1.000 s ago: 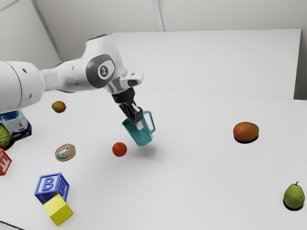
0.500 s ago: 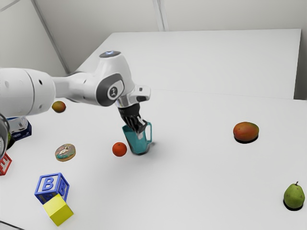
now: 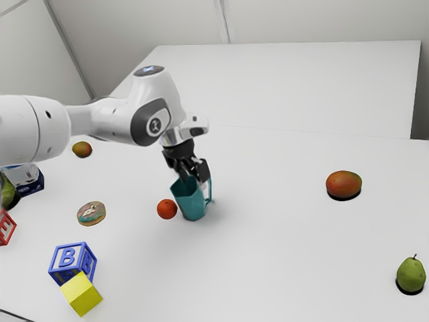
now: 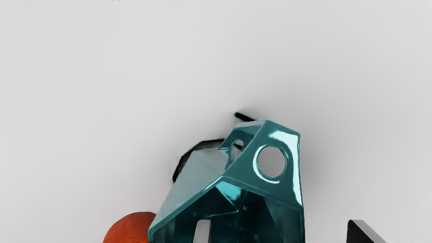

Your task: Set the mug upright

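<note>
Teal plastic-looking, the mug (image 3: 190,203) is standing nearly upright, one finger (image 4: 203,233) of the spread gripper (image 3: 194,181) reaching inside, the other hanging outside. An orange (image 3: 167,208) is sitting just beside; open worktop (image 3: 268,201) is stretching toward the mango (image 3: 344,183), well apart.

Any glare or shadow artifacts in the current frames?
Wrist view: white glare streaks around the mug's handle hole, plus hard black slivers beside it, probably shadow. Exterior view: black shadows under the right-hand mango and pear.
</note>
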`<state>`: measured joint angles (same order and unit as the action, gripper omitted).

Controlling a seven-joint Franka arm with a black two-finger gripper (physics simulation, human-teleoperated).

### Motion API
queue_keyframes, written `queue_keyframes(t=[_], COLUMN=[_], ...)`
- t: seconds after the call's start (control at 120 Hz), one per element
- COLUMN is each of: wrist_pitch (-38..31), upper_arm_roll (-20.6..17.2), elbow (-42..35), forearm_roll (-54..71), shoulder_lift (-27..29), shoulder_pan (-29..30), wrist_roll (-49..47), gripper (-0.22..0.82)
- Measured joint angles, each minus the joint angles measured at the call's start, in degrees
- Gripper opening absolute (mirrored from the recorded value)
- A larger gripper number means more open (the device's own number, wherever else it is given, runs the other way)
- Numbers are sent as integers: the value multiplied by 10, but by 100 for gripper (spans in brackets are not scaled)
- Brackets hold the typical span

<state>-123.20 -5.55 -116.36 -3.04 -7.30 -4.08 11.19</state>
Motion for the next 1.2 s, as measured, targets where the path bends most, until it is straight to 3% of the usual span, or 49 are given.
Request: queue_keyframes(t=[0.192, 0.417, 0.558, 0.733, 1.2], wrist_pitch=[36, 134, 196, 245, 282], upper_arm_roll=[1, 10, 31, 59, 61], elbow=[39, 206, 265, 296, 292], forearm_roll=[-3, -4, -1, 1, 1], shoulder_lift=[20, -8, -11, -11, 0], shoulder_pan=[5, 14, 9, 13, 14], wrist_roll=[-7, -13, -16, -19, -18], gripper=[53, 58, 59, 60, 60])
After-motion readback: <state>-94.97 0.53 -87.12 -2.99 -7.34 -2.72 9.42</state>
